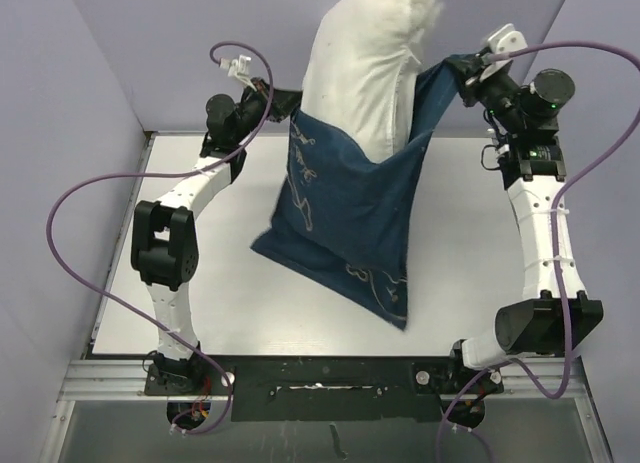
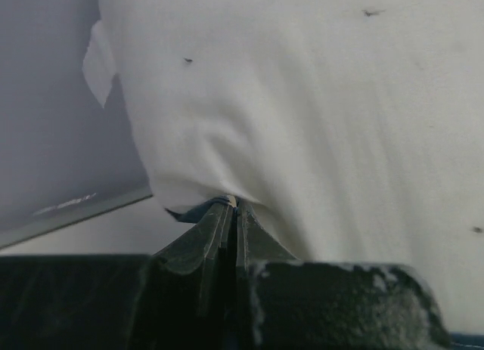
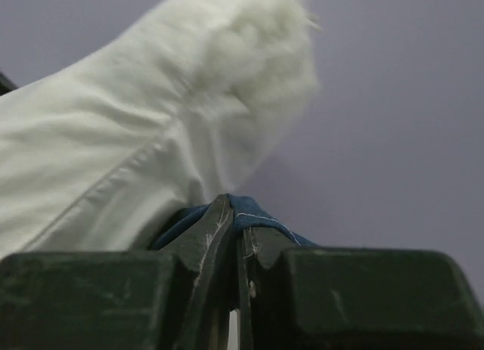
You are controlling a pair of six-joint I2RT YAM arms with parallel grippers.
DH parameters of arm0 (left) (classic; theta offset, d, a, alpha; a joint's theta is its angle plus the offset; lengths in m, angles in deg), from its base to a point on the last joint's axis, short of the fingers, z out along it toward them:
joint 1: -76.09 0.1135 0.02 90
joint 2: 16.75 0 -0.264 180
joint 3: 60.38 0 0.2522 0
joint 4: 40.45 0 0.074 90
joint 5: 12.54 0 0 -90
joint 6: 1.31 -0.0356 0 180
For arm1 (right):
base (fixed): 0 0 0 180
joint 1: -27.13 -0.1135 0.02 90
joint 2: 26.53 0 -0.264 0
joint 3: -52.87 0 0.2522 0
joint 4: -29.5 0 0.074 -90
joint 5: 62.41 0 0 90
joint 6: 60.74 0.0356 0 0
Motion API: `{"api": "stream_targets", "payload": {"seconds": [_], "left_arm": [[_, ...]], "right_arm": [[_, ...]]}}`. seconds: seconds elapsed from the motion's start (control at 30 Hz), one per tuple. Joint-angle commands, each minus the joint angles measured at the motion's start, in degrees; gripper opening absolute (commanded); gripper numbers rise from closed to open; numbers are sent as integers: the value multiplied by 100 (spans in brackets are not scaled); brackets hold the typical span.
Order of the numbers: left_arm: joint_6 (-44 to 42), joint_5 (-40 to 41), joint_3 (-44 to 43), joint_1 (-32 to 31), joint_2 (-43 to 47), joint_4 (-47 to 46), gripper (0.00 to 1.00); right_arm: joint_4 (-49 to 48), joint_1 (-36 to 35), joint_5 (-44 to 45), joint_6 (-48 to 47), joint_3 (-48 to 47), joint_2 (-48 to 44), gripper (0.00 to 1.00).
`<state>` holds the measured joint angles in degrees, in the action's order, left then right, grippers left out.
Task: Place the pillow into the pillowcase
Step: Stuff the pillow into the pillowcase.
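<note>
- Left gripper (image 1: 288, 96), above the far-left part of the table (image 1: 480, 243): pressed together on the left rim of the pillowcase (image 1: 345, 218). Sliver of navy cloth nipped between the tips in the left wrist view, white cover bulging against them.
- Right gripper (image 1: 458, 68), above the far-right corner: likewise clamped on the opposite rim, blue hem folded over the tips in the right wrist view.
- Both held high and well apart, seemingly to stretch the mouth open upward and let gravity do the seating.
- Pillow (image 1: 365, 68): upright between the two grips near the far edge, lower part sunk in the sack, upper part standing out, top tipped toward the right gripper.
- Bottom of the sack resting on the table, slack tail running toward the near edge, right of centre. Judged roughly half done, with flat unfilled cloth below.
- Room: tabletop showing on both sides of the sack out to the left and right edges, and on the near side too. Back wall (image 1: 200, 43) close behind the pillow, so little margin for pushing away.
- Upward room hard to judge, with the pillow's top at the upper border of the overhead view.
- Worth minding: thin pinch on each hem, likely to slip under a hard shake. Purple cable (image 1: 70, 233) looping loose beside each arm.
</note>
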<state>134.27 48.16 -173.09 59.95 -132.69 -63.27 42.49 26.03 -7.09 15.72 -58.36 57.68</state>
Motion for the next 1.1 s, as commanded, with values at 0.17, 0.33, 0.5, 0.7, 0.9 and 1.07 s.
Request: {"api": "stream_targets", "payload": {"seconds": [0.17,0.33,0.5,0.7,0.9,1.07], "left_arm": [[100,404,1065,905,802,-1159,0],[152,279,464,909,623,-1182,0],[-11,188,-431,749,592,-902,0],[-1069,194,-2216,267,568,897,0],[-2927,605,-5068,-511,-257,3982,0],[-3524,1029,-5548,-835,-410,4538,0]], "right_arm": [[145,-784,-2171,-624,481,-1602,0],[1094,-953,-1747,-1214,1387,-1947,0],[834,-1003,-1520,-716,1834,-2046,0],[423,-1964,-1265,-152,2327,-2308,0],[104,-2242,-820,341,2554,-2383,0],[57,-2152,-73,745,2881,-2547,0]]}}
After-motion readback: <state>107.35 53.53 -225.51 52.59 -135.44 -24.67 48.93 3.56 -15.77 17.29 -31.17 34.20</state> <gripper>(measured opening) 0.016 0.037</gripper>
